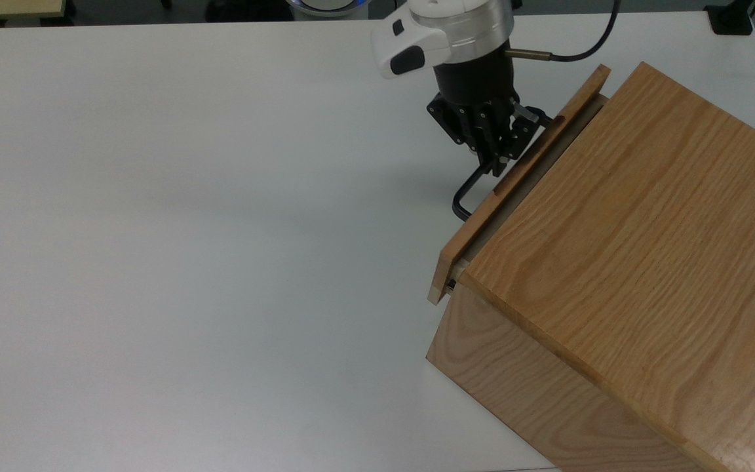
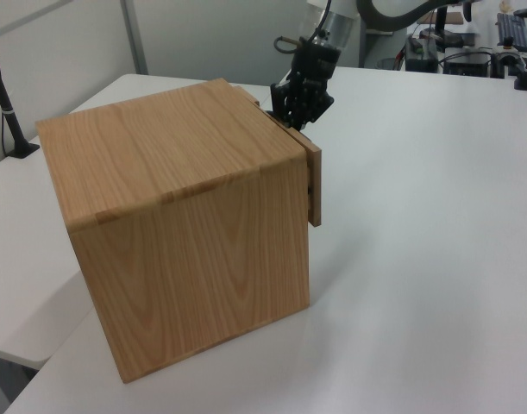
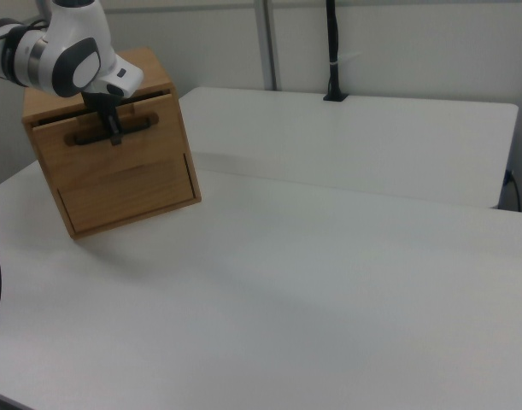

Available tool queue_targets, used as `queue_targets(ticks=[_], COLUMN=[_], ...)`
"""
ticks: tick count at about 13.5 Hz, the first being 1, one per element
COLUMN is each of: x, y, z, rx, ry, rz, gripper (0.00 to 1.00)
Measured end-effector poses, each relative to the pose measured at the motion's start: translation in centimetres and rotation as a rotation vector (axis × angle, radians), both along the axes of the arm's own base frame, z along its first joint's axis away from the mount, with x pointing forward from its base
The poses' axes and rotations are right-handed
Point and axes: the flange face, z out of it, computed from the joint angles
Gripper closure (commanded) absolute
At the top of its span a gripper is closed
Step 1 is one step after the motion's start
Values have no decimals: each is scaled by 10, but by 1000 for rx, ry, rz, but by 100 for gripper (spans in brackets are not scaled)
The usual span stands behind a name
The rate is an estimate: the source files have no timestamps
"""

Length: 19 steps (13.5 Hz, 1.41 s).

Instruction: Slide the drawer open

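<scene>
One white bench (image 1: 187, 229) carries everything. Toward the top view's right, the tool (image 1: 494, 164) is clenched on the black handle (image 1: 464, 198) of the drawer (image 1: 515, 190), which juts slightly out of the oak box (image 1: 646, 262).

Top view looks down past the gripper (image 1: 497, 164); left view sits behind the box (image 2: 177, 224); right view, seemingly farthest, faces its front. All share both.
</scene>
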Motion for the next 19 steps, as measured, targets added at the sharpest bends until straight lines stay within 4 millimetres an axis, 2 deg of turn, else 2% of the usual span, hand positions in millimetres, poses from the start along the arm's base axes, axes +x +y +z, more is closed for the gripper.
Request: queue_targets(ticks=[3, 6, 8, 11, 12, 13, 14, 17, 19], x=[-19, -49, -62, -68, -69, -70, -72, -77, -78], y=[-26, -72, -98, -108, -112, -115, -118, -129, -132], z=[0, 2, 4, 2, 3, 3, 4, 21, 41], rx=[-3, -13, -17, -18, -19, -18, -19, -16, -11], ry=[17, 60, 98, 114, 118, 125, 130, 98, 59], rz=[0, 26, 48, 56, 59, 60, 64, 70, 66], gripper=[91, 91, 91, 88, 72, 40, 0, 0, 0])
